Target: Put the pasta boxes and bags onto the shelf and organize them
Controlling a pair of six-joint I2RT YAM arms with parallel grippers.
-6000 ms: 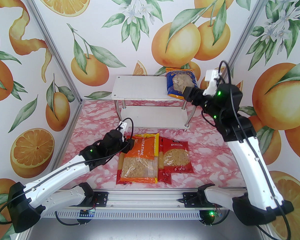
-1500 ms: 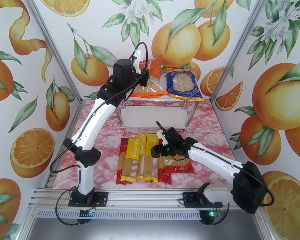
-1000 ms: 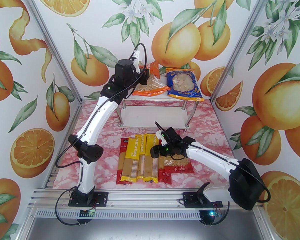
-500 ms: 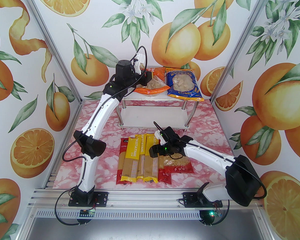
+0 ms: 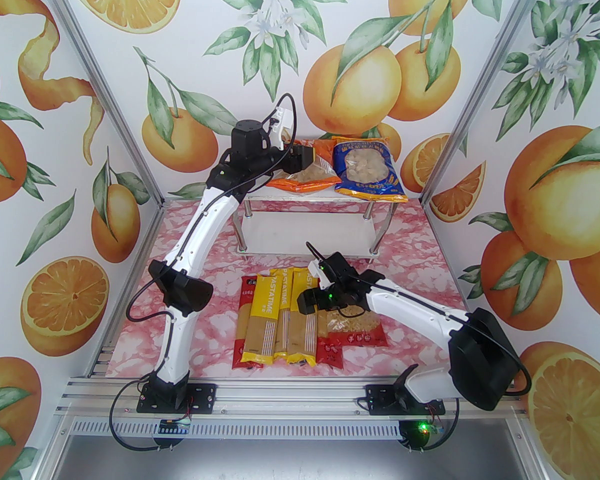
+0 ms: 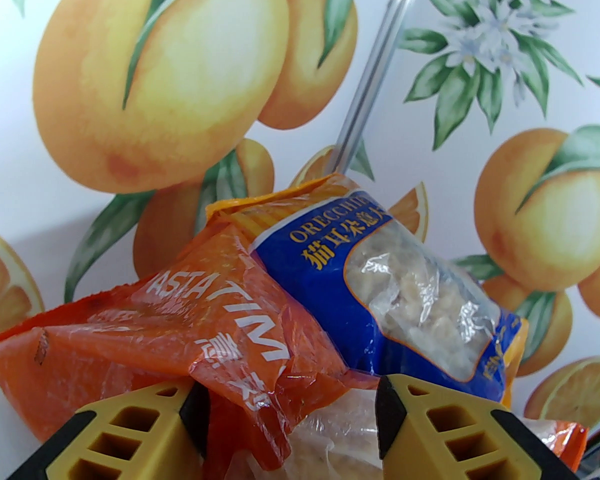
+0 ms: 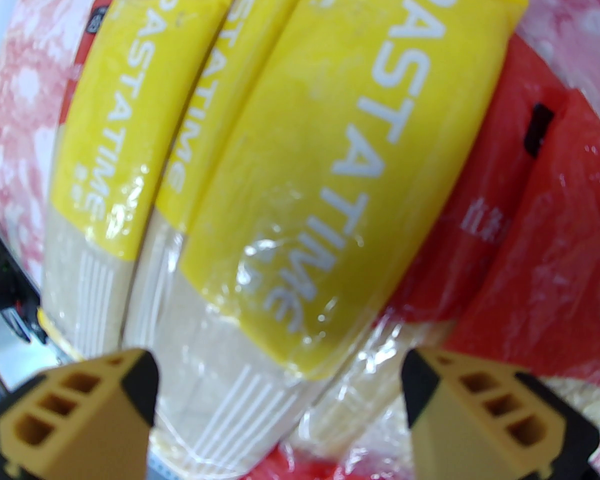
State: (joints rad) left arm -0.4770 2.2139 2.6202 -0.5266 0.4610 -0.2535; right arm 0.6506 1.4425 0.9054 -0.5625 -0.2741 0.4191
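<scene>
- Shelf (image 5: 305, 233): two white boards on chrome legs; the lower board is bare.
- Orange bag (image 5: 305, 182): lies on the left half of the shelf's top board. White "PASTA TIME" print and a clear window of short pasta show on it. Its film is crumpled at the end towards the back of the shelf.
- Blue bag (image 5: 367, 170): lies on the right half of the same board, touching the orange bag. In the left wrist view its near edge overlaps the orange film. Its front corner hangs a little over the shelf's front edge.
- Left gripper (image 6: 290, 390): reaches over the shelf's top board at the orange bag. The jaws are part-way spread, with bunched orange film and the pasta window between the two yellow fingers (image 6: 130, 433). The film lies against both inner pads. I cannot tell whether they are pinching it or merely sit either side of it.
- Pink marbled table (image 5: 420, 268): the remaining packs lie together in front of the shelf, close to it.
- Three yellow spaghetti packs (image 5: 262, 318): lie side by side, long axis pointing at the shelf.
- Red spaghetti packs (image 5: 246, 293): show at the stack's left edge and again at its front right, partly under the yellow ones.
- Red bag (image 5: 355, 330): lies flat on the right of the stack, partly hidden by the right arm.
- Right gripper (image 7: 279, 358): hangs over the rightmost yellow pack in front of the shelf. The jaws are spread wide with nothing held. In the right wrist view the pack lies below the gap between the fingertips.
</scene>
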